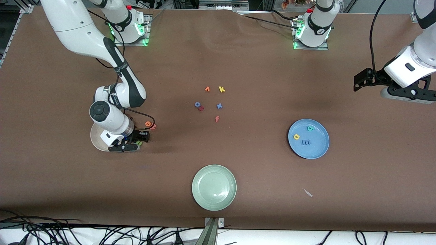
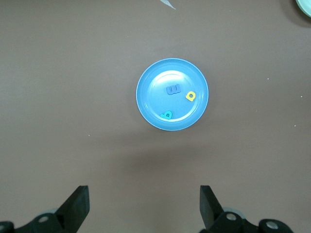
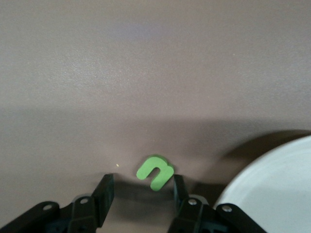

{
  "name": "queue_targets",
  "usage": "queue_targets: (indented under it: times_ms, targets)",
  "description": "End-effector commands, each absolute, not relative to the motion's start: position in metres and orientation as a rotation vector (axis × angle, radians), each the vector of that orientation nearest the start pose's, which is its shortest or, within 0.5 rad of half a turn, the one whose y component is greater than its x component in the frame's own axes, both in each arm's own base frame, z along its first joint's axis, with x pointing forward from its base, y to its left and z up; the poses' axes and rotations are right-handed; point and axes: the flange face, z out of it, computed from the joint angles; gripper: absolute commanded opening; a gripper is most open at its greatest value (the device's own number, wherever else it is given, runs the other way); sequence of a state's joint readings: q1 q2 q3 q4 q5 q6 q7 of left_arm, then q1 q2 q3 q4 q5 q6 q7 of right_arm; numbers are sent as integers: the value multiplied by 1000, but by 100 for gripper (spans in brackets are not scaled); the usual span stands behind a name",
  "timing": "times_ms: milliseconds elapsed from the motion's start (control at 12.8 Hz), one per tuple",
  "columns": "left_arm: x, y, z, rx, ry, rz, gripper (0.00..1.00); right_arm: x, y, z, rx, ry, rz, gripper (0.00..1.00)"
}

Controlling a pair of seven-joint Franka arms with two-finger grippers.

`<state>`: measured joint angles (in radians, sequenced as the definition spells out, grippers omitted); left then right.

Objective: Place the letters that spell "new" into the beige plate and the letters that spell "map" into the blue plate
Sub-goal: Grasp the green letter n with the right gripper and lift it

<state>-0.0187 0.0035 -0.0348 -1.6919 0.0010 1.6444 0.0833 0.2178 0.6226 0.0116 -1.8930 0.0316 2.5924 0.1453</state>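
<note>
So the whole table [image 1: 259, 68] is covered in brown paper, a bit wrinkled up near the arm bases, and a tangle of black cables is lying along the white edge nearest the front camera. A tiny pale scrap [image 1: 307, 192] is sitting on the paper near the blue plate.

The right gripper [image 3: 141, 187] is sitting low at the table, just beside the beige plate [image 1: 96, 141]. Its fingers are standing either side of the green n [image 3: 155, 172], one touching the letter's edge and the other apart from it with a gap showing, so it's not clamping it. The n is lying flat on the paper, not in the plate. The orange e [image 1: 148, 124] and red w [image 1: 153, 127] are touching each other on the table just beside that arm's wrist.

The blue plate [image 1: 322, 131] is holding all three: blue m [image 1: 306, 142], yellow a [image 1: 296, 136], teal p [image 1: 310, 128].

The left gripper [image 2: 145, 206] is hanging up high with its fingers wide apart, holding nothing, waiting over the left arm's end of the table.

Mid-table there's a loose cluster: orange v [image 1: 207, 89], yellow k [image 1: 221, 89], blue o [image 1: 197, 104] touching the red z [image 1: 201, 108], plus a blue x [image 1: 219, 106] and a red f [image 1: 217, 118]. The pale green plate [image 1: 201, 197] is sitting nearest the front camera.
</note>
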Motion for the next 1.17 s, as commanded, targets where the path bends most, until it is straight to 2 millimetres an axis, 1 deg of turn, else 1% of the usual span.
queue_targets:
  times_ms: [0,78,157,235,313,470,548,627,705,1018,1096]
  targets:
    - [559,-30,578,-3145,226,55,100,616,144,185,-3091,-93,-124,53]
    - [559,-30,578,-3145,223,55,100,615,144,182,-3092,-93,-117,53]
    - [563,-30,571,-3144,223,72,100,616,144,181,-3092,-98,-117,53]
    - [567,-30,570,-3146,218,72,100,619,145,182,-3091,-98,-124,53]
    - [569,-30,571,-3146,218,70,100,621,145,181,-3091,-100,-127,54]
    - [571,-31,579,-3142,212,36,100,626,145,182,-3089,-103,-146,54]
    - [573,-29,576,-3143,202,43,100,629,145,184,-3087,-103,-155,53]
    - [574,-25,585,-3142,207,17,100,634,145,185,-3086,-124,-167,54]
    - [575,-25,589,-3143,195,5,100,638,143,186,-3086,-128,-175,54]
    - [578,-22,589,-3145,183,0,100,640,142,175,-3086,-118,-168,54]
    - [578,-23,588,-3145,190,4,100,640,142,173,-3084,-115,-181,54]
